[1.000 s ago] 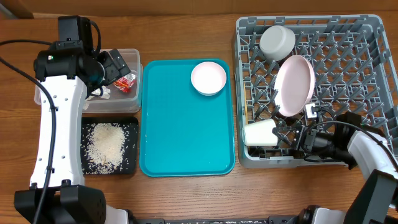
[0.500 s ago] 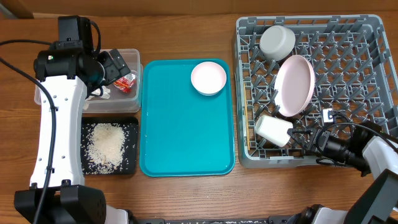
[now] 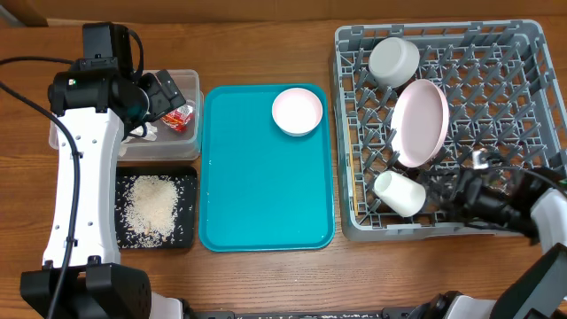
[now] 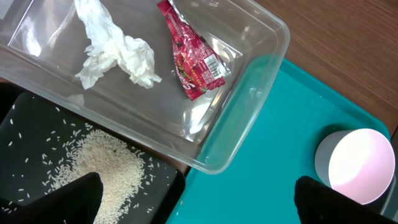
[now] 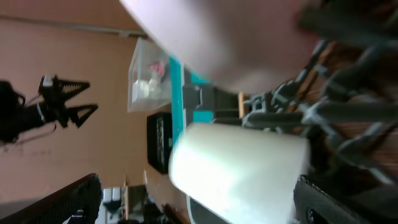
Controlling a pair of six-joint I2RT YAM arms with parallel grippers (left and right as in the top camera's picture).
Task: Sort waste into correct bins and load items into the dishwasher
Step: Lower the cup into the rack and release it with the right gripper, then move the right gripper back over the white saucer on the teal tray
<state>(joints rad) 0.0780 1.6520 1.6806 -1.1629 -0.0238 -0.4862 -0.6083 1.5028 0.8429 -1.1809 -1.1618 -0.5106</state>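
Observation:
A small white cup [image 3: 399, 193] [image 5: 239, 171] lies on its side in the front left corner of the grey dish rack [image 3: 339, 106]. My right gripper [image 3: 434, 195] [image 5: 199, 208] is open just right of it, fingers wide on either side of the cup and not pressing it. The pink plate [image 3: 418, 122] and grey-white bowl [image 3: 394, 60] stand in the rack. My left gripper [image 3: 164, 93] [image 4: 199, 211] hangs open and empty over the clear tub [image 4: 249, 124], which holds a tissue [image 4: 115, 53] and a red wrapper [image 4: 196, 59]. Rice [image 3: 151, 206] lies in the black tray [image 3: 186, 217].
The teal tray [image 3: 266, 186] lies between the bins and the rack, with the small white bowl, pinkish inside [image 3: 297, 112] [image 4: 354, 165], at its back right corner. My left arm stretches along the table's left side, over part of the tub and black tray.
My right gripper has opened and let go of the cup, which moved rightward and settled on its side in the rack. The right gripper drew back to the right. My left arm stayed still.

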